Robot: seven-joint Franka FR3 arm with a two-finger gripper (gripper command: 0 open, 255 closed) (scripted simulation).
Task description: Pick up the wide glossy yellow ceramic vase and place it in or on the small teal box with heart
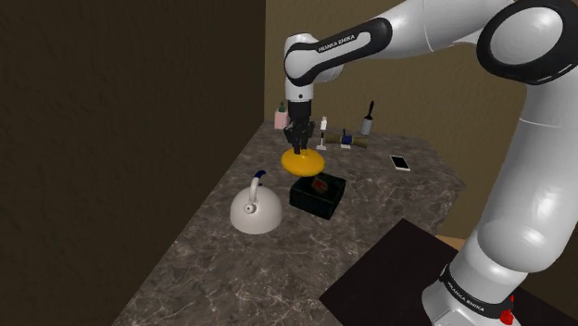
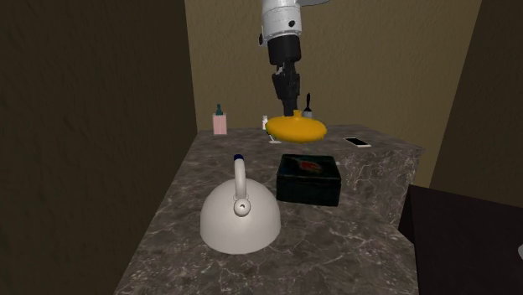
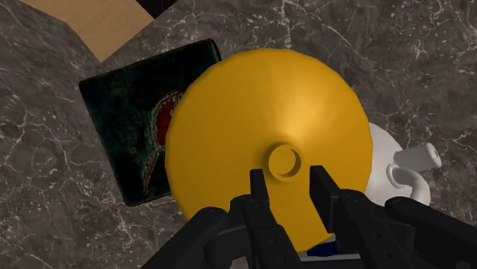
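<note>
The claw [image 1: 297, 145] is clamped on the short neck of the yellow vase [image 1: 302, 163] and holds it in the air, partly over the dark box [image 1: 318, 195] with a red heart. A white kettle [image 1: 257, 211] stands on the counter [image 1: 380, 227] just left of the box.

The scene was dim throughout. The wall [image 1: 120, 139] at the shoulder view's left lay in deep brown gloom, while the far wall [image 1: 417, 102] took a little more light. The yellow vase [image 3: 252, 115] was the brightest thing, a soft sheen crossing its top in the wrist view. The white kettle [image 2: 240, 219] showed pale against the dusky marble counter [image 2: 352, 243]; the dark box [image 2: 309, 178] was nearly black.
</note>
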